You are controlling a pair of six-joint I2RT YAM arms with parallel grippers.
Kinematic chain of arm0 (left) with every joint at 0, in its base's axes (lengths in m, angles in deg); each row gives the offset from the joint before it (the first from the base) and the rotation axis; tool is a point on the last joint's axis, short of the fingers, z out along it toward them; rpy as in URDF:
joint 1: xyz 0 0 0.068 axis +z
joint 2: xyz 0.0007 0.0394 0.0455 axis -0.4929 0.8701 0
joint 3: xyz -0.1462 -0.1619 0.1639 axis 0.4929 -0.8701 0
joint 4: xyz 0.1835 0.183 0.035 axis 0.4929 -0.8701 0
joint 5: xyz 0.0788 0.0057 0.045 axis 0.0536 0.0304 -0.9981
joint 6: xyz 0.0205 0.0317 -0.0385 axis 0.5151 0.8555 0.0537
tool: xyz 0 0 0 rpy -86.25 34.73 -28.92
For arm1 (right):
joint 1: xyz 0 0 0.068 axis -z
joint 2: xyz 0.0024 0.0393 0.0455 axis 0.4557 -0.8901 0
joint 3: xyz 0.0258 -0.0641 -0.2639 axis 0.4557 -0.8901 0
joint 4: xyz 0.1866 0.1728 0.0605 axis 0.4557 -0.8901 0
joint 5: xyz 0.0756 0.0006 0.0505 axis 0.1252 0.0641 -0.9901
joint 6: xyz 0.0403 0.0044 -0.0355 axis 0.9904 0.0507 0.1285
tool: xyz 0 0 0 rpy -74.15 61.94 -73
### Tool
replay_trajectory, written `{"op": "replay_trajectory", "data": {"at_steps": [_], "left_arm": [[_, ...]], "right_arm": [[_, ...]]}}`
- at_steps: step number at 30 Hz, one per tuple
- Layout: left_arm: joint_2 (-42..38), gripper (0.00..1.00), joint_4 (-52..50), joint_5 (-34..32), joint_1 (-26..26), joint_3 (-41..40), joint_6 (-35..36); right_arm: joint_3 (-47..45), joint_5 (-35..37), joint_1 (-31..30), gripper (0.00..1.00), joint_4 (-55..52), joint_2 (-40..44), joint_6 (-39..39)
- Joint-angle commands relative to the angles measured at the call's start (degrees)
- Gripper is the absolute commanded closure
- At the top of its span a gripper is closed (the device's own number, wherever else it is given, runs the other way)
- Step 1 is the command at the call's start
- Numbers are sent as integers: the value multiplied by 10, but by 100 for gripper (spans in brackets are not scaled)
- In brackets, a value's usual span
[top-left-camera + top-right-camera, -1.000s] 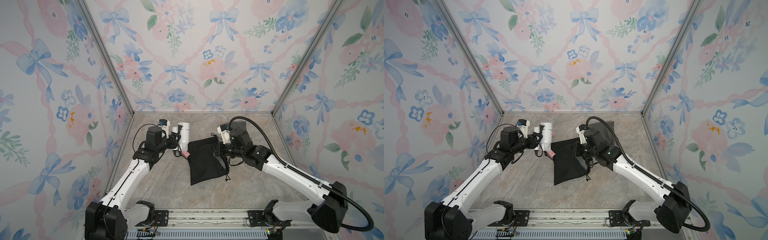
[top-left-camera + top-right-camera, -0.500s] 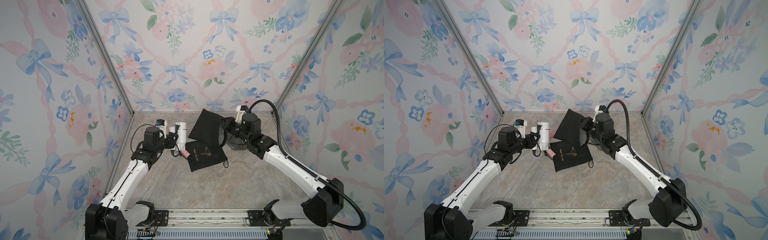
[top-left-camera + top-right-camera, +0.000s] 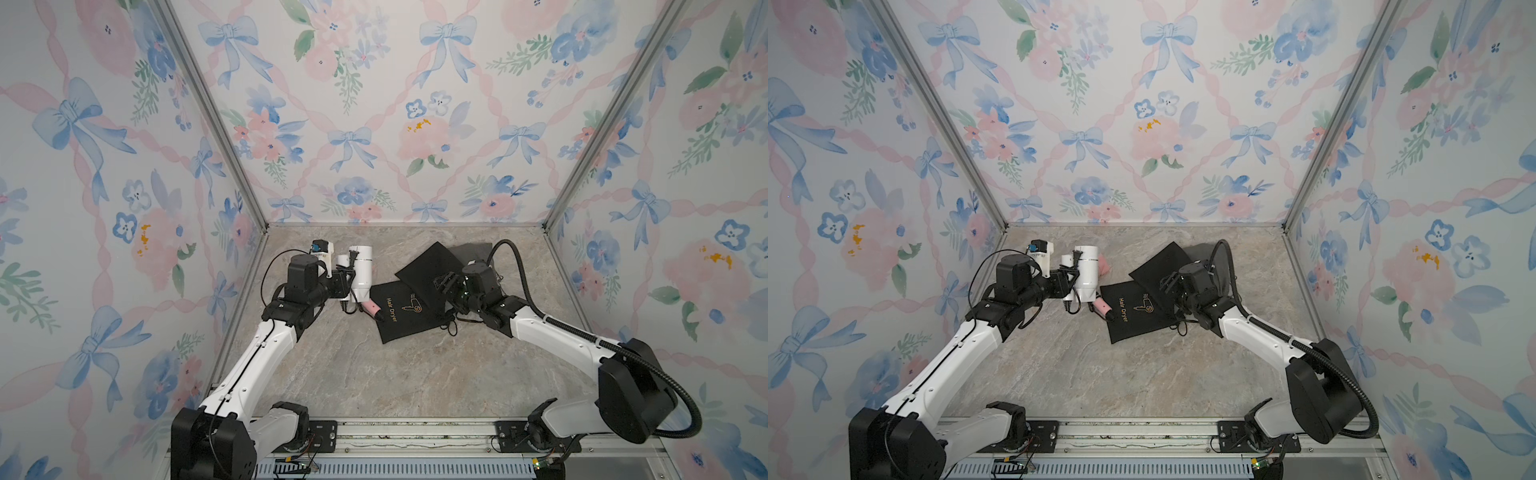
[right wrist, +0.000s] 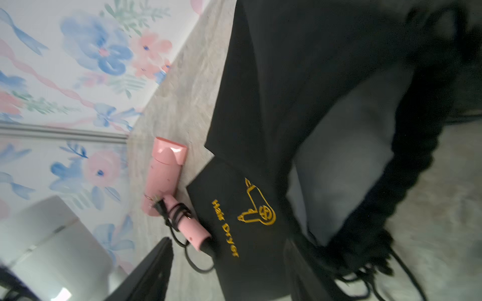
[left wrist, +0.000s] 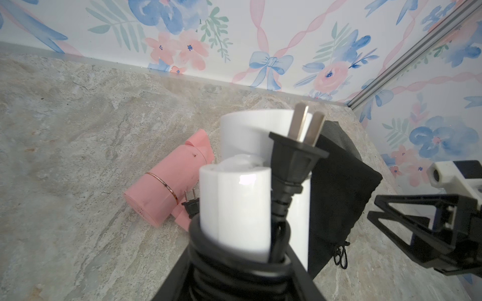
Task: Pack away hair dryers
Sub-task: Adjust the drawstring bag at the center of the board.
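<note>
My left gripper (image 3: 345,286) is shut on the cord-wrapped handle of a white hair dryer (image 3: 360,269), held upright near the back left; its black plug (image 5: 294,156) stands up beside the barrel (image 5: 247,130). Behind it on the table lies a pink hair dryer (image 5: 167,182), whose handle (image 3: 371,308) touches a black pouch printed "Hair Dryer" (image 3: 401,318). A plain black pouch (image 3: 430,266) overlaps that one's far corner. Low over both pouches, my right gripper (image 3: 444,284) is open and holds nothing; in the right wrist view its fingers (image 4: 146,271) straddle the printed pouch (image 4: 234,208).
A darker grey cloth (image 3: 473,251) lies behind my right wrist near the back wall. Black drawstrings (image 3: 451,328) trail off the pouches beside the right arm. Flowered walls close in the back and both sides of the marble table (image 3: 395,382).
My right gripper carried the plain black pouch off the printed one toward the back, then opened and let it go; the pouch now rests on the table. My left gripper kept still.
</note>
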Motion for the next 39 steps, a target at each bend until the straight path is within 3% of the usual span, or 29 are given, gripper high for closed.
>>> {"op": "replay_trajectory", "data": {"at_steps": [1,8,12,19,26,30,39], "left_arm": [[-18,95,34,13,4,0,9],[-18,95,34,18,4,-2,10],[-15,95,34,23,4,-4,9],[-22,95,33,27,3,-12,12],[-21,95,33,32,3,-14,12],[-24,96,34,32,3,-17,12],[-25,96,34,39,3,-19,12]], "right_arm": [[-8,-20,-24,26,-107,33,-95],[48,38,-47,27,-279,66,-345],[85,81,-32,27,-319,55,-431],[60,-43,55,30,-242,10,-343],[51,-120,64,32,-138,-71,-228],[43,-125,59,34,-106,-112,-184],[47,-83,31,34,-127,-146,-186]]}}
